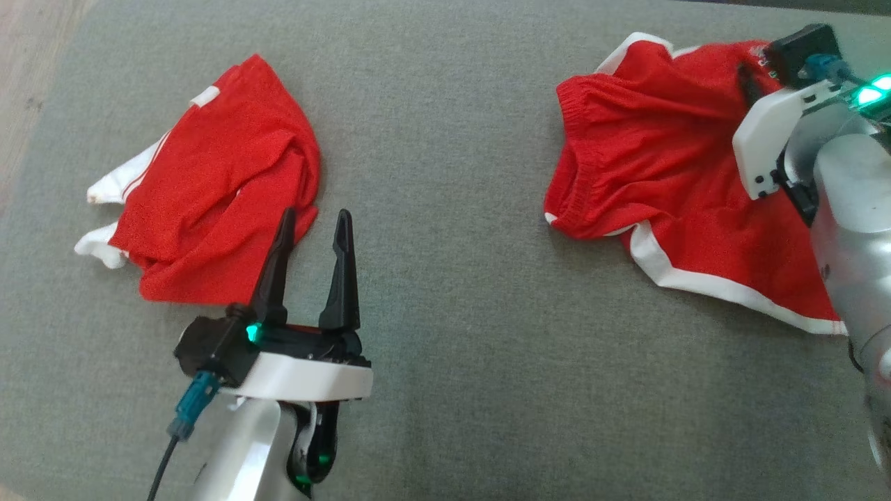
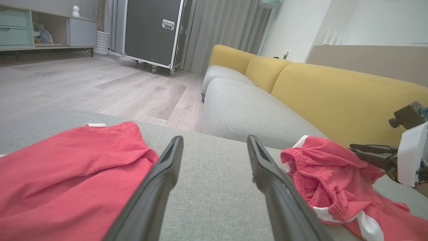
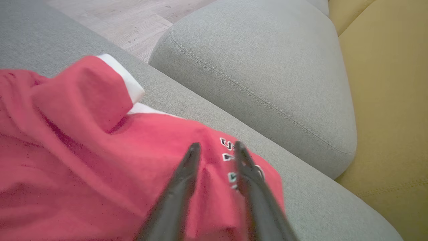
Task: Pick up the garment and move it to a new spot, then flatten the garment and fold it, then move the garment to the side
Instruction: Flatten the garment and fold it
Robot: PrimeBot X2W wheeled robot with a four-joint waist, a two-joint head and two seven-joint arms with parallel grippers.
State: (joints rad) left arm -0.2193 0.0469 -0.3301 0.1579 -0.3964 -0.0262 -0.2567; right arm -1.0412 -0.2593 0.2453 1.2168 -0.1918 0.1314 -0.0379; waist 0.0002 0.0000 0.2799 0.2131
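Yellow-backed sofa with grey fabric seat cushions [image 2: 240, 107], right of frame; black metal-edged wheeled case [image 2: 152, 31], upper left.

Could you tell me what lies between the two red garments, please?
Bare grey fabric surface, per the head view, between crumpled red-and-white garment and red white-trimmed shorts; the open left hand stands by that garment.

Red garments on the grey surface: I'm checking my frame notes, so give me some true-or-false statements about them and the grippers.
1. Two red garments, a left garment and shorts, lie apart on the grey surface. True.
2. The left gripper clamps the left garment. False: it is open, holding nothing.
3. The right gripper pinches a fold of the shorts. False: it is opening, its fingers apart.
4. The shorts have blue trim. False: the trim is white.
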